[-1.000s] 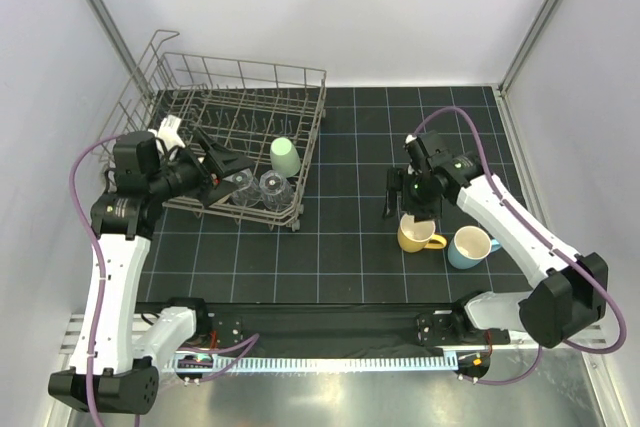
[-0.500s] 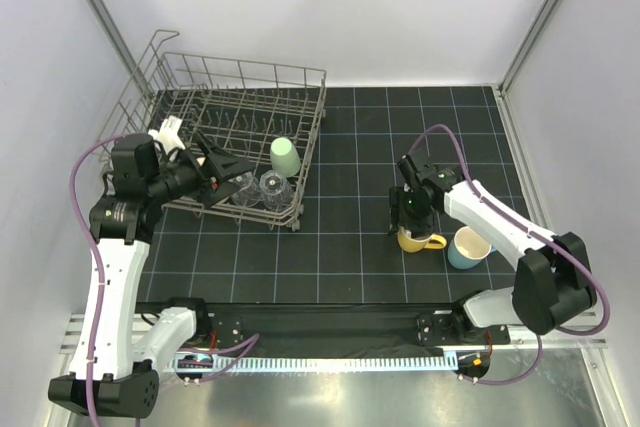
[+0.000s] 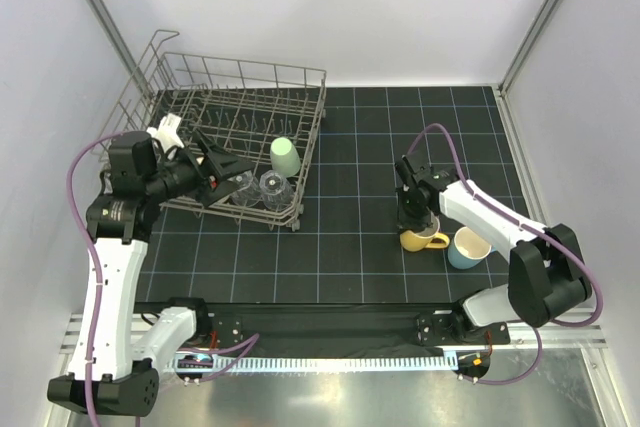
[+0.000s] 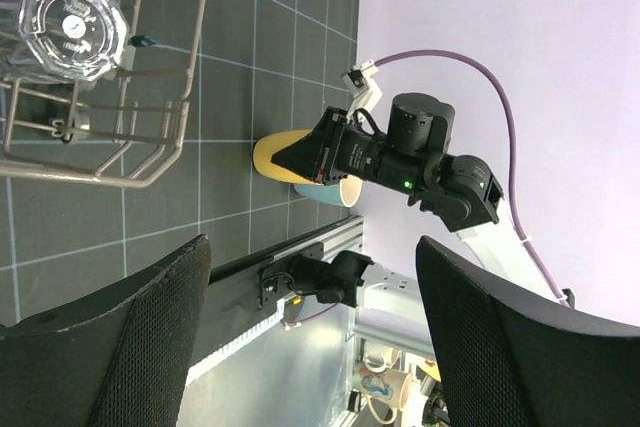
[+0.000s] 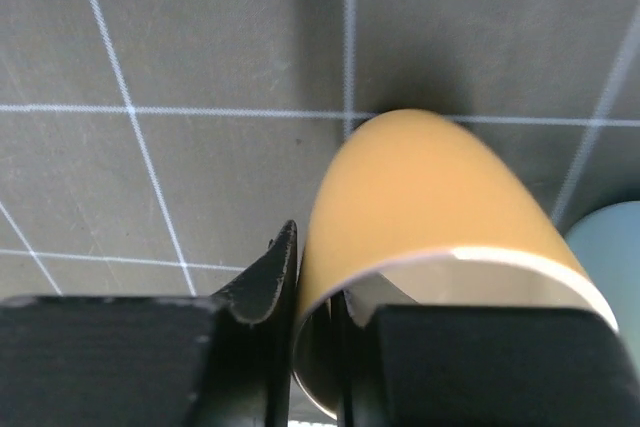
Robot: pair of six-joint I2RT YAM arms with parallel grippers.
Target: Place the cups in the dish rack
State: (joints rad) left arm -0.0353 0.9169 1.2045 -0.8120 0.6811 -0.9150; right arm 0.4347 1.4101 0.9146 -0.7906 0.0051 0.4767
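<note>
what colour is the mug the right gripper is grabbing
The mug is mustard yellow on the outside; the right wrist view shows it best.

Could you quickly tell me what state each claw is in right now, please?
Left claw: open, empty.
Right claw: closed on the yellow mug at its rim.

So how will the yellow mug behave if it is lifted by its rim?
Likely stiff: the wall of the yellow mug shows no bending in the right gripper. Its smooth surface may slip. Gripped at one side only, it may tilt when lifted.
</note>
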